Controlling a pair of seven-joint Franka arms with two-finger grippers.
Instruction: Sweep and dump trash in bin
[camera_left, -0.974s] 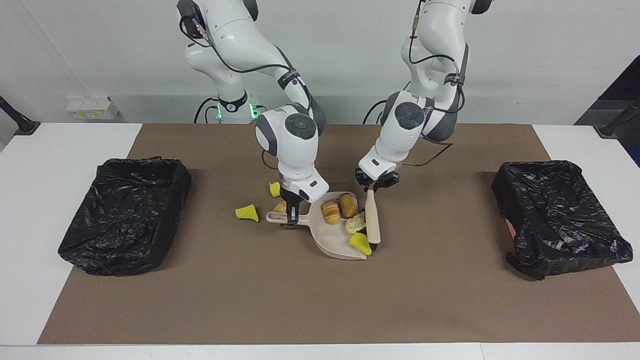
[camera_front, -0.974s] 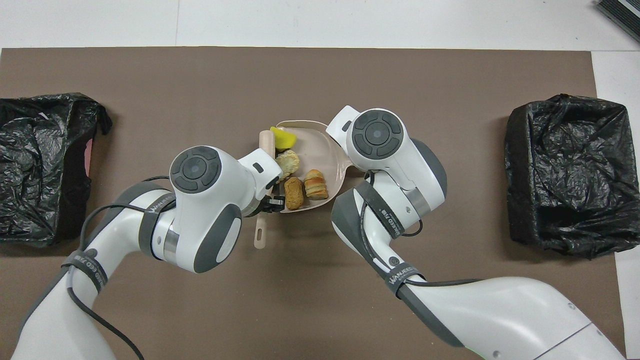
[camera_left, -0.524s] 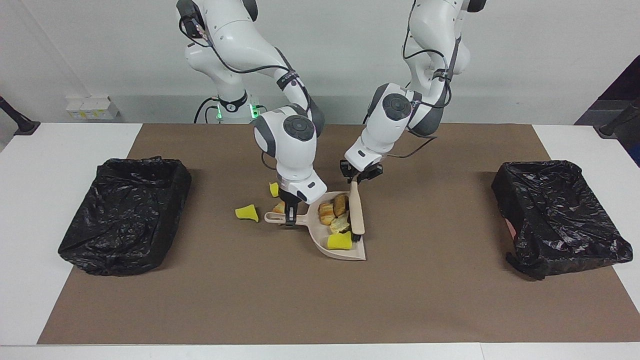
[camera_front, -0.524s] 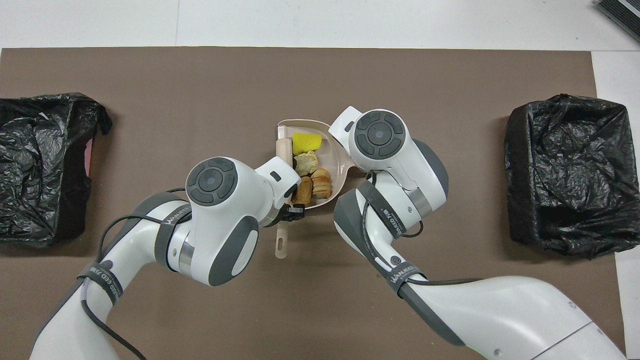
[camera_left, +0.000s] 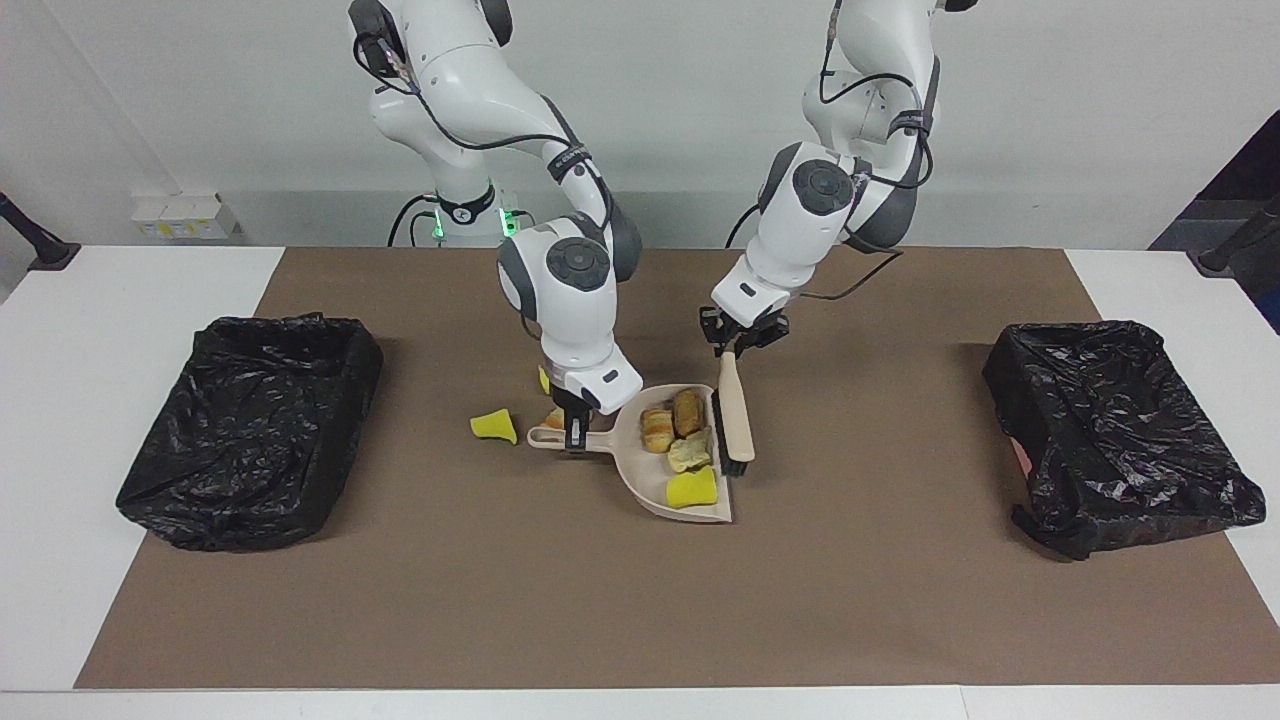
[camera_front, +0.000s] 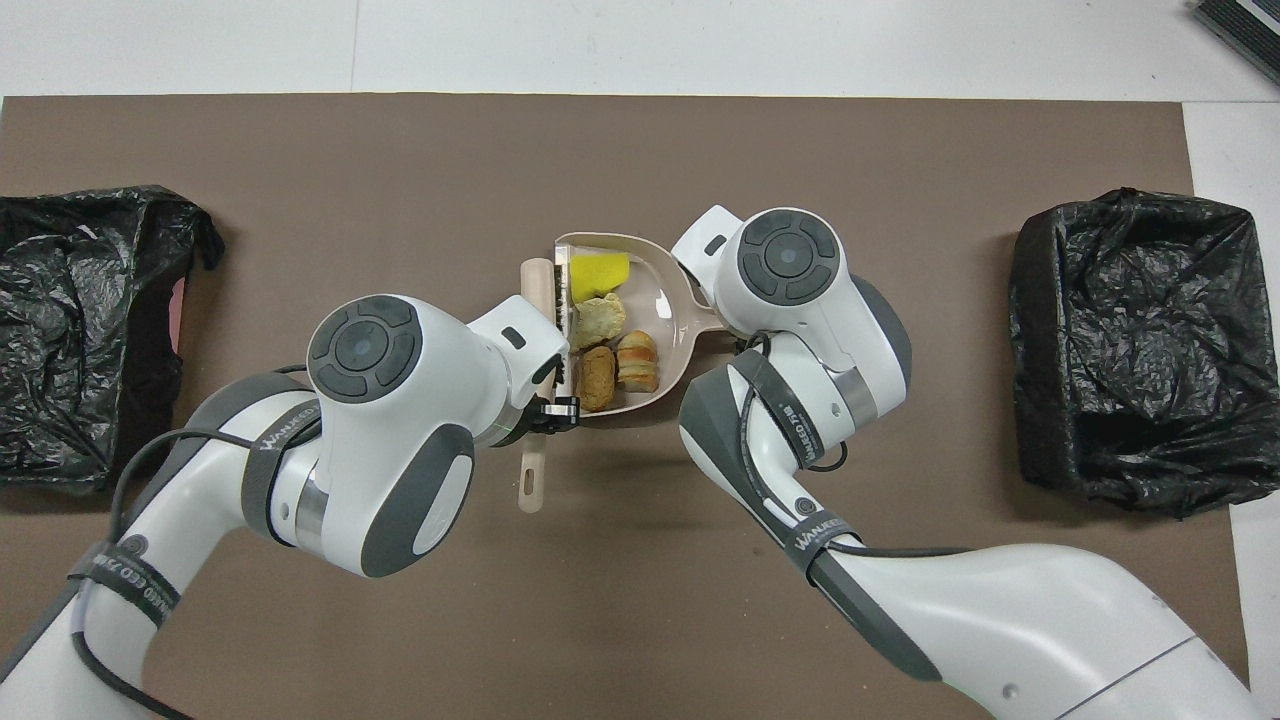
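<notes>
Vs 0.5 s ago: brush (camera_left: 733, 415) swung out of dustpan (camera_left: 645, 478) to its edge toward L arm's end, bristles beside pan wall; L arm raised, drawn toward its own end. Pan + R arm same.
Trash: 4 bits in pan (camera_left: 681, 440), just beside brush; 3 more on mat (camera_left: 494, 425) by pan handle, next to R gripper.
L gripper (camera_left: 738, 342) clamped on brush handle, over mat.
R gripper (camera_left: 575, 432) clamped on pan handle.
Bins (camera_left: 250, 425) at both table ends.
</notes>
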